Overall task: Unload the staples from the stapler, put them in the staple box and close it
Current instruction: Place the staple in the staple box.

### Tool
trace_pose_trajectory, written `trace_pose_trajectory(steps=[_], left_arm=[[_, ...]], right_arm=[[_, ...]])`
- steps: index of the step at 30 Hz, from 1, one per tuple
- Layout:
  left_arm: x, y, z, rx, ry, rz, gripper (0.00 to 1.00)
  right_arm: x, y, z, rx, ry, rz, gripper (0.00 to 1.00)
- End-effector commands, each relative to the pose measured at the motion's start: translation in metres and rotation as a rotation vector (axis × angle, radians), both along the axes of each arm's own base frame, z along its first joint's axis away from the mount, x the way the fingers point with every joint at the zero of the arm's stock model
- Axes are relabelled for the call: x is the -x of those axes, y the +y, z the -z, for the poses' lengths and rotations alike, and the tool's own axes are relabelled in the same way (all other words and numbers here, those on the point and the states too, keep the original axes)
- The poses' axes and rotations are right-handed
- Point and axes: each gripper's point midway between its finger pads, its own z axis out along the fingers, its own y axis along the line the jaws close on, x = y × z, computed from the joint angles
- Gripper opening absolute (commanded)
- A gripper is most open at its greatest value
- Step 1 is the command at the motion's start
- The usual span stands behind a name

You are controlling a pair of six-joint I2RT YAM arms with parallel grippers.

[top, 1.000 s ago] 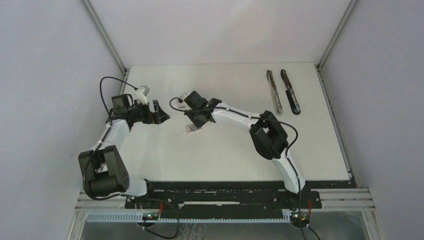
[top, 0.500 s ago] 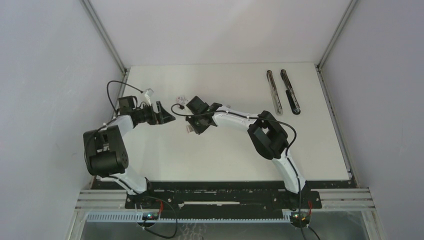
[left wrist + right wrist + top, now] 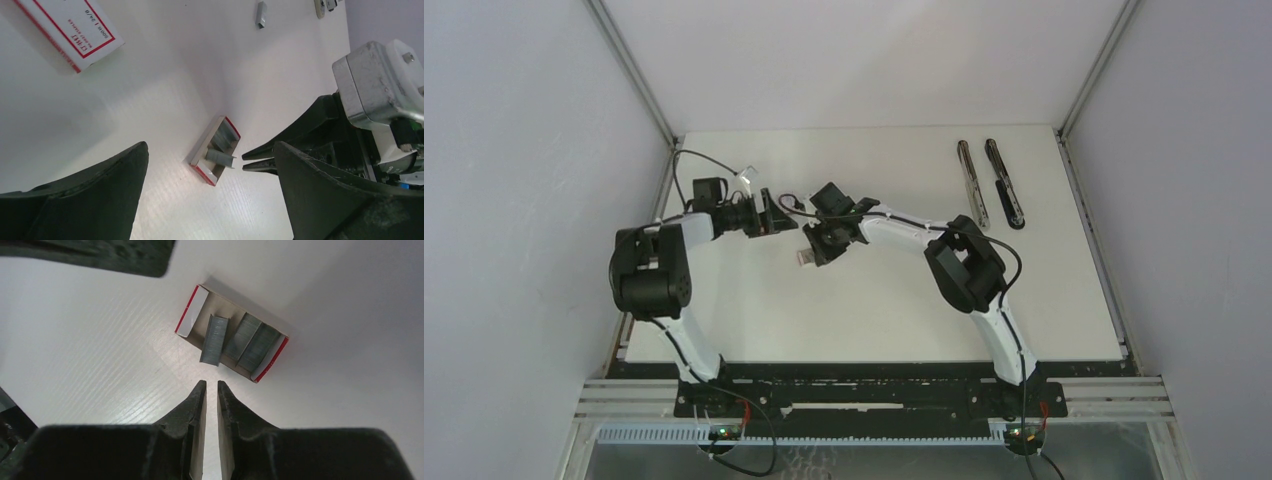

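Note:
Several grey strips of staples (image 3: 241, 342) lie in a small red-edged cardboard tray (image 3: 192, 312), one strip askew (image 3: 215, 339). My right gripper (image 3: 211, 384) hovers just beside the tray (image 3: 806, 258), its jaws all but shut with a thin slit and nothing between them. My left gripper (image 3: 210, 150) is wide open and faces the same tray (image 3: 202, 167) from the left; in the top view it (image 3: 769, 214) sits close to the right gripper (image 3: 818, 246). The stapler lies at the back right in two long parts (image 3: 972, 183) (image 3: 1004, 184), far from both grippers.
A white box sleeve with a red border (image 3: 70, 25) lies on the table beyond the tray in the left wrist view. A loose staple strip (image 3: 260, 14) lies farther off. The right gripper's fingertips (image 3: 260, 161) reach in beside the tray there.
My left arm has swung its open gripper to the right and away from me, closer to the right gripper. The right gripper has shifted slightly and stays over the tray.

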Motion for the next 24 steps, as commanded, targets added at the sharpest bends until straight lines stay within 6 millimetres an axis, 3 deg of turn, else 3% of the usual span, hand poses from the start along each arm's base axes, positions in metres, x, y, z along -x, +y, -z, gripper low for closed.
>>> trace_pose_trajectory(steps=[1,10,24], left_arm=[[-0.019,-0.012,-0.012,0.045,-0.009,0.004,1.00],[-0.019,-0.034,-0.007,0.074,0.037,0.038,1.00],[-0.013,-0.043,0.000,0.089,0.093,0.035,1.00]], right_arm=[[-0.008,0.018,-0.047,-0.136,-0.027,-0.003,0.13],[-0.008,0.029,-0.048,-0.168,0.011,-0.013,0.12],[-0.010,0.023,-0.035,-0.118,0.017,-0.002,0.11]])
